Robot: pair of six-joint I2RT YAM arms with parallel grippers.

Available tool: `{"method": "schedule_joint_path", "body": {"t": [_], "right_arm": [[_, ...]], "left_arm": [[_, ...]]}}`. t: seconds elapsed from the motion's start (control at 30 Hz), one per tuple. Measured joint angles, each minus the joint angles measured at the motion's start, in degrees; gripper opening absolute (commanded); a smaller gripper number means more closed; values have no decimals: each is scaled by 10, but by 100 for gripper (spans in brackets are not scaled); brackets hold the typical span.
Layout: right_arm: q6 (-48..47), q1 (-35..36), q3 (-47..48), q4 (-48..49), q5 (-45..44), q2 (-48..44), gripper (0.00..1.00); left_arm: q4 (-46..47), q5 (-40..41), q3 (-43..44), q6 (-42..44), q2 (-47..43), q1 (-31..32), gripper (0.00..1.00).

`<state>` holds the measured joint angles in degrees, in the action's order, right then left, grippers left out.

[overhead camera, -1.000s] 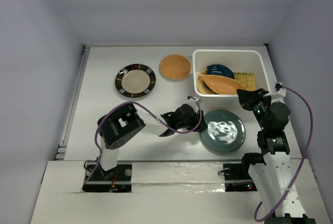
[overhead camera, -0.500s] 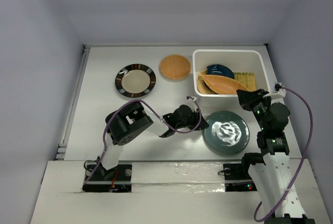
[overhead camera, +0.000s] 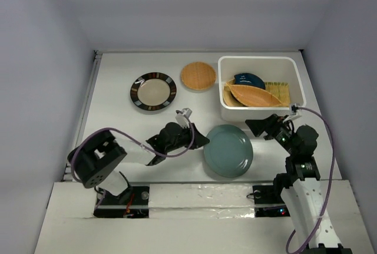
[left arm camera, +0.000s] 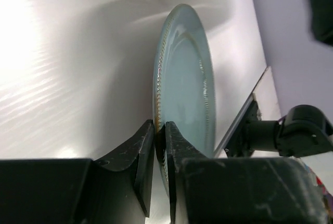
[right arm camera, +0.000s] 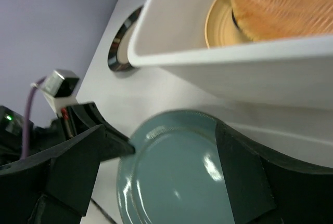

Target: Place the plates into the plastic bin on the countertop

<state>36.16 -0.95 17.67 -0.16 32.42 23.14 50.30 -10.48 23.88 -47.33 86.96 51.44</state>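
A round teal plate (overhead camera: 228, 151) is held up over the white countertop (overhead camera: 112, 124) in front of the plastic bin (overhead camera: 263, 60). My left gripper (overhead camera: 202, 142) is shut on its left rim; the left wrist view shows the rim pinched in the jaws (left arm camera: 160, 130), with the plate (left arm camera: 184, 89) seen edge-on. My right gripper (overhead camera: 259, 127) stands wide open just right of the plate, its fingers short of the teal plate (right arm camera: 177, 182), not yet around it. A black-rimmed plate (overhead camera: 153, 91) and a woven tan plate (overhead camera: 198, 75) sit further back.
The bin holds a blue leaf dish (overhead camera: 248, 80), an orange leaf dish (overhead camera: 253, 95), a yellow-green slatted plate (overhead camera: 278, 91) and an orange-yellow plate (right arm camera: 221, 24) under them. The bin's near wall (right arm camera: 234, 73) rises just beyond my right fingers. Pale walls close in the counter.
My left gripper moved left with the teal plate as the arm pulled back, then closed on its rim. My right gripper opened wide and swung left toward the plate.
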Motion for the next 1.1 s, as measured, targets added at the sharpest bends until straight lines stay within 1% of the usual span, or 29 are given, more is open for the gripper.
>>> {"method": "schedule_joint_path", "body": {"t": [0.13,0.3,0.37,0.47,0.53,0.63,0.77,0.9,1.0,1.1], "right_arm": [[14,12,-47,6,17,-7,92],[34,34,-68,10,10,22,92],[41,54,-69,18,-3,49,92],[52,112,-71,41,-33,103,93],[64,159,-79,76,-56,149,93],[80,199,-96,146,-75,224,93],[97,214,-105,222,-101,329,94],[110,226,-103,292,-133,399,94],[122,233,-98,377,-141,476,94],[140,243,-88,491,-134,570,92]], "left_arm": [[-20,-5,-38,-13,-79,-30,0],[-89,0,-48,-7,-191,-80,0],[-113,1,-50,-1,-227,-99,0],[-141,3,-63,3,-271,-123,0],[-159,2,-69,3,-287,-134,0],[-163,-4,-81,1,-291,-144,0],[-170,-18,-97,-7,-296,-151,0],[-186,-37,-103,-9,-326,-166,0],[-206,-46,-104,-8,-356,-181,0],[-215,-56,-107,-5,-373,-192,0]]}}
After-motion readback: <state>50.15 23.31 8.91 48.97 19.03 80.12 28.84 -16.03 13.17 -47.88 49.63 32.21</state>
